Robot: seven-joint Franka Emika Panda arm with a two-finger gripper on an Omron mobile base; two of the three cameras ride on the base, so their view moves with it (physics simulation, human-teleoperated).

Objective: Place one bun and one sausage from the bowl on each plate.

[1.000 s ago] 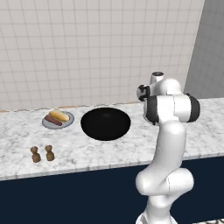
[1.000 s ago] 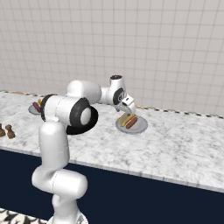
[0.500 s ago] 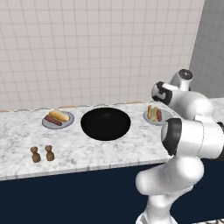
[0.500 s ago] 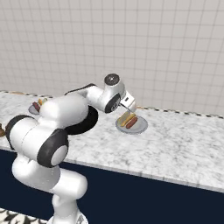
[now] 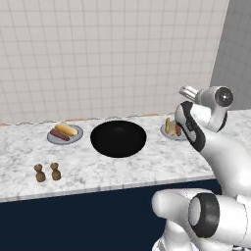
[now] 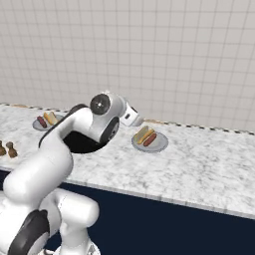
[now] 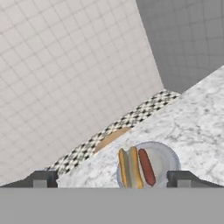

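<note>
A marble counter (image 5: 127, 164) runs along a tiled wall. The large black bowl (image 5: 118, 138) sits at its middle, looking empty. To its left, a grey plate (image 5: 64, 134) holds a bun (image 5: 66, 129) and a sausage (image 5: 59, 135). To its right, a second plate (image 6: 150, 141) holds another bun (image 6: 143, 133) and sausage (image 6: 150, 139). The gripper (image 7: 112, 179) hangs above this second plate, its fingers spread wide and holding nothing. Two small brown shakers (image 5: 47, 172) stand near the counter's front edge.

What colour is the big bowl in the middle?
Black. The bowl shows best in the left base view.
</note>
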